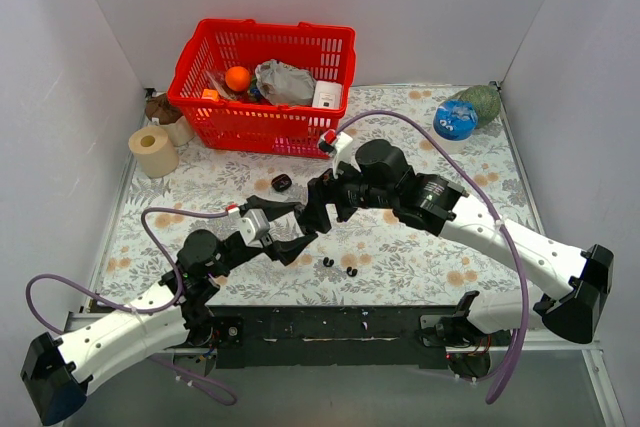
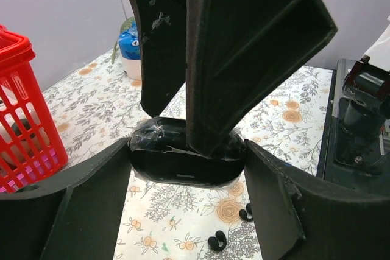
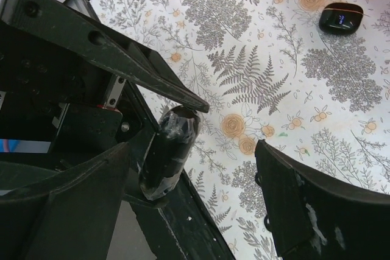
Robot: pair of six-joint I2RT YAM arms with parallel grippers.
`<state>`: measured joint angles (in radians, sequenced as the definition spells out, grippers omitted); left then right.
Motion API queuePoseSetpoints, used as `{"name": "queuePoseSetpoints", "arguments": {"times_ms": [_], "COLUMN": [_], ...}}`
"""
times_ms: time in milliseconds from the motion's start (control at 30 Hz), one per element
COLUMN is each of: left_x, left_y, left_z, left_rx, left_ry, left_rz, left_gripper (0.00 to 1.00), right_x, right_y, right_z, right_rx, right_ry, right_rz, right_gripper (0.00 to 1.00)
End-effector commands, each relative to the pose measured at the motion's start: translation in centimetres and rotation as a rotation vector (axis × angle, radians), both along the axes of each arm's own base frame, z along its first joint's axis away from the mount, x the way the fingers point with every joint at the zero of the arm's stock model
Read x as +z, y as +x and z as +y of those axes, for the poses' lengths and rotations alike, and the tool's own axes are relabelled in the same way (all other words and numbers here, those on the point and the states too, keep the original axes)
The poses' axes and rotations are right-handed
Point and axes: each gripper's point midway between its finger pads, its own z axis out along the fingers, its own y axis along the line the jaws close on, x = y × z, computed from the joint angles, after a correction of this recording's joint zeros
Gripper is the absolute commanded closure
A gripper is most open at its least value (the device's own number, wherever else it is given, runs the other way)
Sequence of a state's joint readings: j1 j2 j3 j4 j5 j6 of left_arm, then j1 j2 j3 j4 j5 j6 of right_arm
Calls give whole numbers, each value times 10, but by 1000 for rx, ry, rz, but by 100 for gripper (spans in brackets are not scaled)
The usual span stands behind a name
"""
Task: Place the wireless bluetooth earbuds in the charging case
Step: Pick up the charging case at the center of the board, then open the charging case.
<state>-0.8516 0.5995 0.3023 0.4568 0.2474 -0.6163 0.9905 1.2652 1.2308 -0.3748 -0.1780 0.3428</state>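
Observation:
My left gripper [image 1: 292,242] [image 2: 187,150] is shut on the charging case [image 2: 183,165], a black rounded case wrapped in clear tape, and holds it above the table. The case also shows in the right wrist view [image 3: 169,150]. My right gripper [image 1: 318,209] [image 3: 204,165] is open. One of its fingers [image 2: 244,59] rests over the case's top and the other stands behind the case. Two tiny black earbuds [image 1: 328,262] [image 1: 351,272] lie on the floral cloth below, apart from both grippers. They also show in the left wrist view [image 2: 217,242] [image 2: 246,213].
A second black oval piece [image 1: 281,183] [image 3: 341,16] lies on the cloth behind the grippers. A red basket [image 1: 200,97] of items stands at the back left, with a toilet roll [image 1: 153,150] beside it. A blue-white tub [image 1: 455,120] and a green object [image 1: 482,102] are at the back right.

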Motion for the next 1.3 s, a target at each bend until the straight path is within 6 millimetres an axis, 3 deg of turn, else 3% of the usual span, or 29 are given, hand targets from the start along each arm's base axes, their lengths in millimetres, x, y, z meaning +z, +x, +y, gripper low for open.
{"name": "queuePoseSetpoints", "arguments": {"times_ms": [0, 267, 800, 1033, 1133, 1267], "left_x": [23, 29, 28, 24, 19, 21], "left_y": [-2, -3, -1, 2, 5, 6], "left_z": [4, 6, 9, 6, 5, 3], "left_rx": [11, 13, 33, 40, 43, 43], "left_ry": [-27, -37, -41, -25, -8, -10], "left_rz": [-53, -66, -67, -53, -44, -42], "left_gripper": [100, 100, 100, 100, 100, 100], "right_x": [19, 8, 17, 57, 59, 37], "right_y": [5, 11, 23, 7, 2, 4], "right_z": [2, -8, -32, -16, -7, 2], "right_rx": [-25, -81, -164, -61, -26, -26], "right_ry": [24, -21, 19, 176, 152, 61], "right_rz": [-17, -14, -34, -90, -103, -65], "right_gripper": [11, 12, 14, 13, 8, 7]}}
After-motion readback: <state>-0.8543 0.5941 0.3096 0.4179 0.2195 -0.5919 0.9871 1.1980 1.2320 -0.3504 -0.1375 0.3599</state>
